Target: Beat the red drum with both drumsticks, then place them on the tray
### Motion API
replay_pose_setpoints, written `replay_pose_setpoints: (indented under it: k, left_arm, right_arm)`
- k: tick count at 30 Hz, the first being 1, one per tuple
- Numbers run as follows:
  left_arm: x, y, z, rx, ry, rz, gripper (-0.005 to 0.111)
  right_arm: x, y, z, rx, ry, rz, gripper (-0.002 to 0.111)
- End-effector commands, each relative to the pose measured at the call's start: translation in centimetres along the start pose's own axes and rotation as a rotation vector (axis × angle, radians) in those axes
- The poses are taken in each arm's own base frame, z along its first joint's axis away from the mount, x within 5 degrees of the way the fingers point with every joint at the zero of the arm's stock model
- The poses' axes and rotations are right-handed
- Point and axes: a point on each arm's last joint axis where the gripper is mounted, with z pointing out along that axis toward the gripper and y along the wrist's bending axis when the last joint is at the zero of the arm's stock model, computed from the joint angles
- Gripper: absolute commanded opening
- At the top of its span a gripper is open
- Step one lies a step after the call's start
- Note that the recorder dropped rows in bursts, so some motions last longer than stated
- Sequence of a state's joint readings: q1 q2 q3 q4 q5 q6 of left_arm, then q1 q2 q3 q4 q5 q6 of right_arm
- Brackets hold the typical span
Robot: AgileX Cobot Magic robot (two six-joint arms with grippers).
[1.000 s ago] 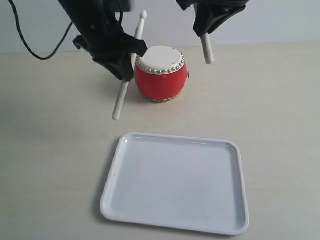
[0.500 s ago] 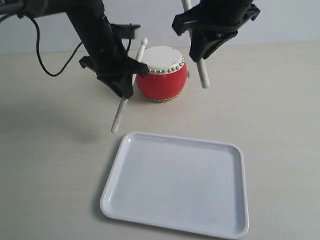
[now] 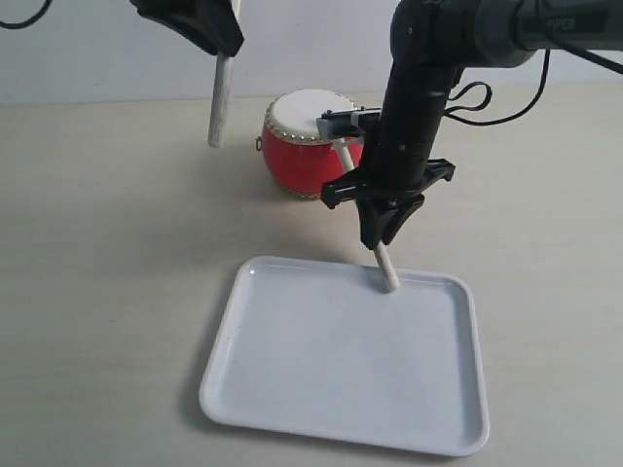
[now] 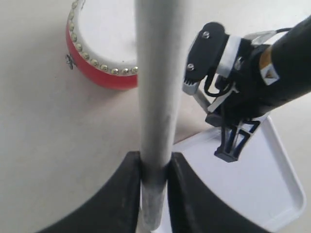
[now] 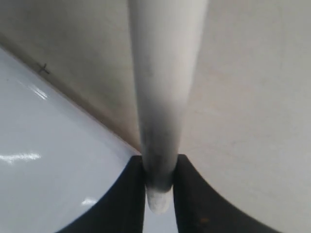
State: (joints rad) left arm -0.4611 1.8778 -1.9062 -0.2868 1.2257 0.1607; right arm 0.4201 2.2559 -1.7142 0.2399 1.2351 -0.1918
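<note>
Right arm dropped from above the drum to the tray's far edge in the last half second; left arm went up and off to the drum's left, stick with it.

- Right gripper (image 3: 382, 229): black fingers pinched on a slim pale wooden drumstick (image 3: 387, 274), tilted. Its lower end sits at the far rim of the flat glossy white rectangular plastic tray (image 3: 226, 341). Can't tell whether it touches the tray floor or hangs just above.
- Left gripper (image 4: 155, 164): clamped on the second pale wooden drumstick (image 4: 155, 73), held roughly upright, high, well clear of the tray and not touching the drum.
- Small red barrel-shaped drum with cream skin and brass studs (image 3: 304, 163): upright on the table just behind the tray. The right stick's far end is at the skin.

Status, my read: beating looks still under way, since the right stick is at the skin and the left one is raised. Put-down phase has not started yet. Nothing lies in the tray yet. Left to do: finish the beating, release the right stick flat on the tray, then bring the left stick over and lay it down too.
</note>
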Motion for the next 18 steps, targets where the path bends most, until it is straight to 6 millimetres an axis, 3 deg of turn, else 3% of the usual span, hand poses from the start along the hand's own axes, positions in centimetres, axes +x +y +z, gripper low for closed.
replay_pose_setpoints:
  k: [1, 6, 11, 18]
  left_arm:
    - [-0.1, -0.8, -1.6, 0.011, -0.043, 0.002, 0.000]
    - [0.0, -0.8, -1.7, 0.009, -0.045, 0.004, 0.000]
    - [0.0, -0.7, -1.3, 0.009, -0.035, 0.001, 0.000]
    - [2.1, -0.6, 2.3, 0.084, 0.095, -0.063, 0.000]
  right_arm:
    - [-0.1, 0.1, -0.4, -0.006, -0.024, -0.001, 0.000]
    - [0.6, 1.2, -4.4, -0.007, -0.120, -0.020, 0.000]
    - [2.5, 2.7, -10.2, 0.008, -0.259, -0.054, 0.000]
    - [5.3, 4.2, -15.7, 0.042, -0.396, -0.090, 0.000]
